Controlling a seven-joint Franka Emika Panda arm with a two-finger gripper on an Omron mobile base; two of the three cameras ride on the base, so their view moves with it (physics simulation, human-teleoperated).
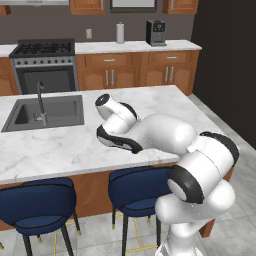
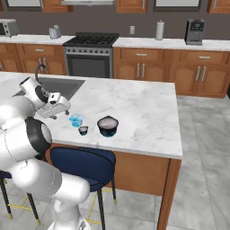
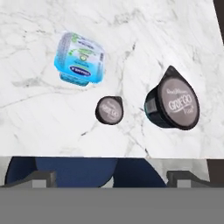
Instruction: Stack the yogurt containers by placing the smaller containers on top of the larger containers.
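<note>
- Two blue padded stools [image 1: 135,192] are sitting nearest, tucked under the counter's front overhang.
- The counter [image 2: 139,112] is showing a glossy white marble top with grey veins, on a wooden base.
- The tiny cup [image 3: 109,110] is standing just inside the front edge: round, dark, with a greyish foil lid.
- The dark tub [image 3: 173,105] is sitting close beside it, apart from it: wide and bowl-shaped, with a grey printed lid that has a pointed tab and a bluish band near its base.
- The blue cup [image 3: 80,59] is resting a little farther in: translucent light-blue plastic, squarish with rounded corners, with a printed label on top.
- All three are standing separately on the marble, none stacked.
- The hand [image 2: 57,111] is hovering above the counter just left of the blue cup, touching nothing; its fingertips [image 3: 43,177] are spread wide apart and empty.
- The white arm [image 1: 150,132] is folding low over the counter, elbow bent, wrist reaching forward.
- A steel sink [image 1: 47,111] with a faucet is lying farther back in the counter.
- A stove [image 2: 90,54] is standing against the far wall among wooden cabinets.
</note>
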